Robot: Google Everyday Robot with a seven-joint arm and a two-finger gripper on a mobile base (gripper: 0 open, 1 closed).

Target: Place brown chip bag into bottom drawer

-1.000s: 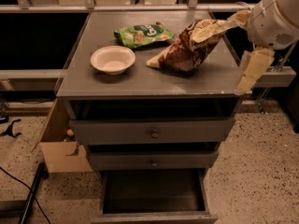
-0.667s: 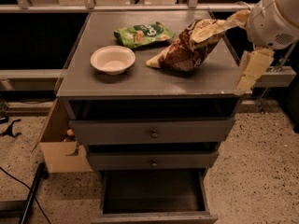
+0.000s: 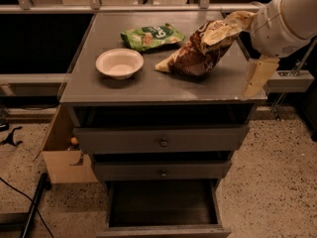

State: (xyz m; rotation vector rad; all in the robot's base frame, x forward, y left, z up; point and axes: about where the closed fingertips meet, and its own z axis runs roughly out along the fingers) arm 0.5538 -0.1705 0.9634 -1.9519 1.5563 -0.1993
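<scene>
The brown chip bag (image 3: 198, 51) lies on the grey cabinet top (image 3: 148, 83) toward the right. Its cream-yellow right end is tilted up. My gripper (image 3: 241, 57) is at the cabinet's right edge, beside that raised end. Its two cream fingers are spread wide: the upper one (image 3: 240, 20) is above the bag's raised end and the lower one (image 3: 257, 76) hangs down over the cabinet's right edge. The bottom drawer (image 3: 163, 202) is pulled out below the two knobbed drawers, and its dark inside holds nothing.
A white bowl (image 3: 119, 63) sits at the left of the cabinet top. A smaller green bag (image 3: 151, 35) lies behind it. An open cardboard box (image 3: 62, 157) stands on the floor left of the cabinet. A black cable (image 3: 25, 202) runs across the floor.
</scene>
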